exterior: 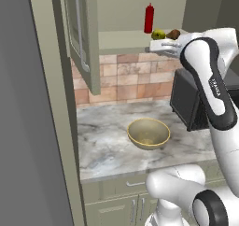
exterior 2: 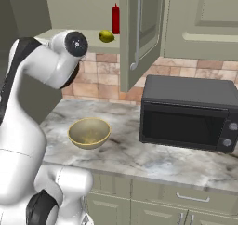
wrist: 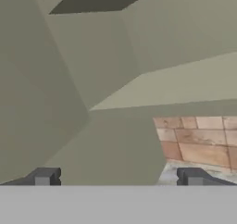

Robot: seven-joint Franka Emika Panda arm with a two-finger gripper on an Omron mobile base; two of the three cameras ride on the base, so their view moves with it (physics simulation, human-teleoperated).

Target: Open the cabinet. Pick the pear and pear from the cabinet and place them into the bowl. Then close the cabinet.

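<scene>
Listing, we find: cabinet [exterior: 84,38] open; pear [exterior: 158,34] on its shelf beside red bottle [exterior: 149,18]; bowl [exterior: 148,133] empty on marble surface [exterior: 102,145]; claw [wrist: 118,177] spread, holding nothing, facing the cabinet's inside; microwave [exterior 2: 190,112] beside.

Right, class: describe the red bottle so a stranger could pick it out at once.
Start at the open sage-green wall cabinet above the marble counter. On its shelf, near the back, stands the red squeeze bottle, upright. It is the only tall red thing there; the pear in front of it is small, round and yellow-green.
</scene>
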